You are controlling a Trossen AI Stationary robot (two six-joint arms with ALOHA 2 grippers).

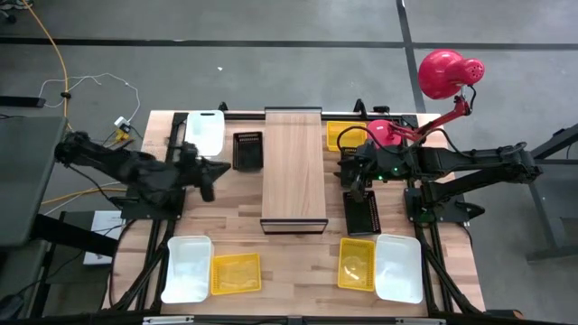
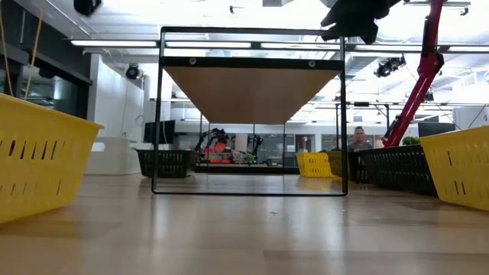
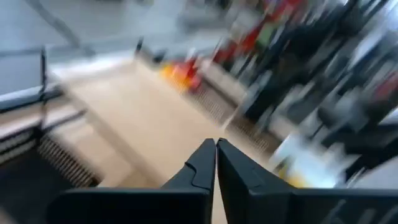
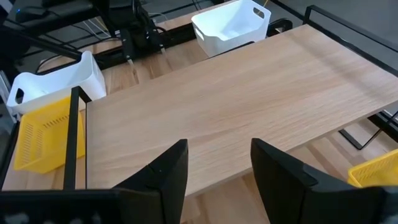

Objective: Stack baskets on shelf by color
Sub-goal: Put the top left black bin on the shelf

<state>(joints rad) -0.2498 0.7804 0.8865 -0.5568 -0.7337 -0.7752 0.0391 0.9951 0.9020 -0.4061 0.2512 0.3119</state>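
Shelf lies just beyond the right gripper's parted fingers.

The shelf, a long light-wood board on a dark frame, stands at the table's centre, its top bare. Far left lie a white basket and a black mesh basket; far right a yellow basket. A second black basket lies right of the shelf. Near left sit a white and a yellow tray; near right a yellow and a white.
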